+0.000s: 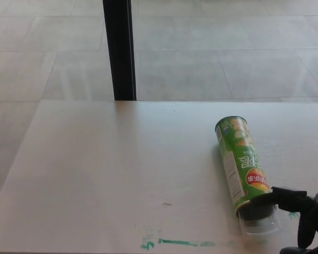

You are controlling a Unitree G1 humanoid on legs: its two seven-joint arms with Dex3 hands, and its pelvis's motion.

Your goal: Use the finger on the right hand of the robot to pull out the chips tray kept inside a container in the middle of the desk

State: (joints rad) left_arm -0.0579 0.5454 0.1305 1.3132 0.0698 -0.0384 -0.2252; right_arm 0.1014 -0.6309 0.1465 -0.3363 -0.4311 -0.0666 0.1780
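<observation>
A green chips can (pixel 243 164) lies on its side on the white desk (pixel 122 169), right of centre, its open mouth toward me. A clear plastic tray (pixel 259 223) sticks a little way out of that mouth. My right hand (pixel 303 219) comes in at the bottom right corner, fingers apart. One black finger (pixel 278 197) stretches left and reaches the can's open end, just above the tray's lip. I cannot tell whether it touches the tray. The left hand does not show.
A black post (pixel 120 50) stands behind the desk's far edge, with a tiled floor beyond. Green paint smears (pixel 177 243) mark the desk near its front edge, and smaller ones (pixel 293 214) lie right of the can.
</observation>
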